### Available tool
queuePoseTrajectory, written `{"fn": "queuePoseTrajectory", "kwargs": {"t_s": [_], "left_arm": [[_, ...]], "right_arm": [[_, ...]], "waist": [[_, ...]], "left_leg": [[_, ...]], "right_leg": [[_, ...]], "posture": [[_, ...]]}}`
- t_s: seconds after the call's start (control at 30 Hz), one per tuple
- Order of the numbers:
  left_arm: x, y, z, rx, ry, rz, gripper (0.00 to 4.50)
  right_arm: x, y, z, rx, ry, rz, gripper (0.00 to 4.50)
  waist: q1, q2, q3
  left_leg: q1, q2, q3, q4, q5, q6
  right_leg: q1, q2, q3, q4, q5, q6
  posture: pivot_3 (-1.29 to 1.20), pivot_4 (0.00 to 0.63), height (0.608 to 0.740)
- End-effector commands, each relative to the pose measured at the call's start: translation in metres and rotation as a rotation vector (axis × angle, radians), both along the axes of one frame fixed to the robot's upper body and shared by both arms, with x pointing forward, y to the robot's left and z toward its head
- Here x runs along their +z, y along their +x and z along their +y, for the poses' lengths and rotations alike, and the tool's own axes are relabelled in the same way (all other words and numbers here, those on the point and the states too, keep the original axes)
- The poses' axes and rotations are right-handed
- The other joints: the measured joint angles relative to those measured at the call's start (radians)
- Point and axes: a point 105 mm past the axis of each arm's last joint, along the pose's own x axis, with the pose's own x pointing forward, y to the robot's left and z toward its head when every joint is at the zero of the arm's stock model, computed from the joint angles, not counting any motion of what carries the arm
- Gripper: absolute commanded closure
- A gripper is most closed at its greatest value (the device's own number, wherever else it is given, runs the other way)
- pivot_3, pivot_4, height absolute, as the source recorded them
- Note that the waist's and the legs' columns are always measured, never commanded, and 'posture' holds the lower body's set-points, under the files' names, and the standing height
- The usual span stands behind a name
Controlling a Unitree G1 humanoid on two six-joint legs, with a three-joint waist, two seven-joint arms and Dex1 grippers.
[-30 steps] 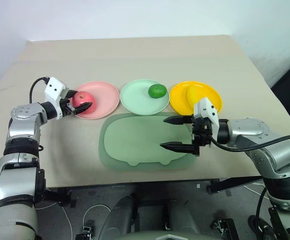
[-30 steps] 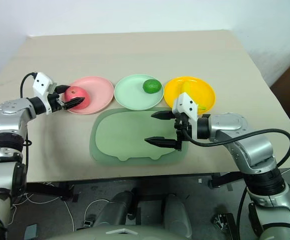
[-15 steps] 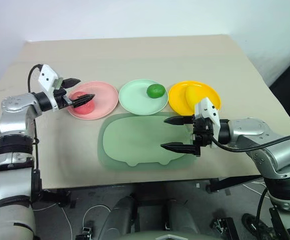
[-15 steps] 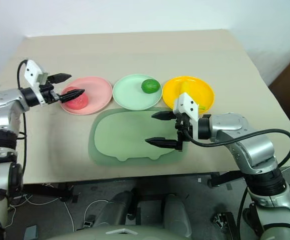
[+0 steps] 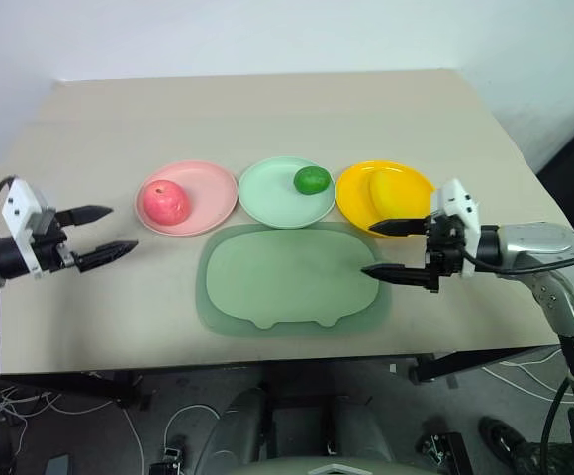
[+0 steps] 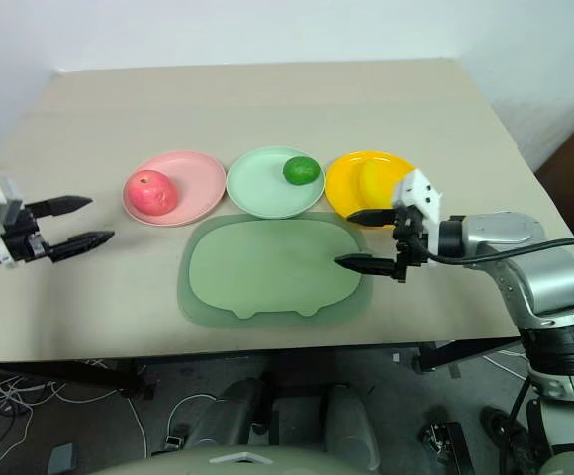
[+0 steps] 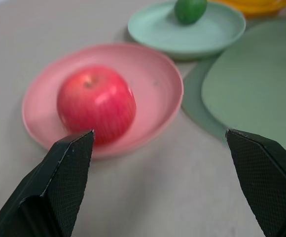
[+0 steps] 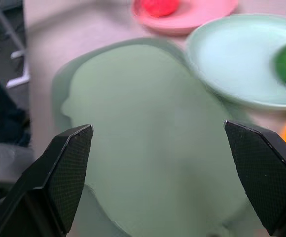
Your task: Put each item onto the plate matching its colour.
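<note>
The pinkish-red apple (image 5: 165, 201) rests on the pink plate (image 5: 213, 188). A dark green fruit (image 5: 312, 179) lies on the mint green plate (image 5: 270, 193), and the yellow banana (image 5: 385, 185) on the yellow-orange plate (image 5: 356, 198). My left gripper (image 5: 100, 234) hangs open and empty over the table, well left of the pink plate. My right gripper (image 5: 384, 249) is open and empty at the right edge of the pale green mat (image 5: 287, 277), just in front of the yellow-orange plate. The left wrist view shows the apple (image 7: 96, 103) ahead between the open fingers.
The three plates stand in a row across the middle of the beige table (image 5: 267, 109), with the large mat in front of them. The table's front edge (image 5: 119, 361) runs close below the mat, and the floor with cables lies beyond it.
My left gripper has let go of the apple on the pink plate and drawn back to the left. My right gripper has shifted right, from over the mat to its right edge.
</note>
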Motion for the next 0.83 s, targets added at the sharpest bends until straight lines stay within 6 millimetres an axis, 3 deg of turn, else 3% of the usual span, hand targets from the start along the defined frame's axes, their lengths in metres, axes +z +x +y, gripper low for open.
{"fn": "queuePoseTrajectory", "kwargs": {"t_s": [0.03, 0.47, 0.73, 0.83], "left_arm": [[0.006, -0.012, 0.005, -0.001, 0.033, -0.05, 0.01], [-0.012, -0.04, 0.008, -0.024, 0.01, -0.055, 0.01], [-0.014, -0.039, -0.002, -0.019, -0.077, -0.076, 0.01], [-0.029, -0.043, -0.012, -0.031, -0.099, -0.039, 0.01]], "right_arm": [[0.011, 0.001, -0.02, -0.022, -0.03, -0.053, 0.0], [0.006, 0.005, -0.074, -0.163, -0.001, -0.116, 0.0], [0.007, 0.004, -0.088, -0.209, 0.025, -0.158, 0.0], [0.005, 0.003, -0.093, -0.229, 0.025, -0.161, 0.0]], "waist": [[0.0, 0.0, 0.0], [0.002, 0.001, 0.0], [-0.002, 0.002, 0.0], [-0.001, 0.002, 0.0]], "left_leg": [[0.0, 0.0, 0.0, 0.0, 0.0, 0.0], [0.0, 0.0, 0.001, -0.001, -0.001, -0.001], [0.0, 0.0, 0.001, -0.001, -0.001, -0.001], [0.0, 0.0, 0.001, -0.001, 0.0, -0.001]], "right_leg": [[0.0, 0.0, 0.0, 0.0, 0.0, 0.001], [-0.001, 0.0, 0.0, 0.0, -0.001, -0.001], [-0.001, 0.0, 0.001, 0.0, -0.001, -0.001], [-0.001, 0.0, 0.001, 0.0, 0.0, -0.001]], "posture": [[0.0, 0.15, 0.737], [0.0, 0.15, 0.737], [0.0, 0.15, 0.737], [0.0, 0.15, 0.737]]}}
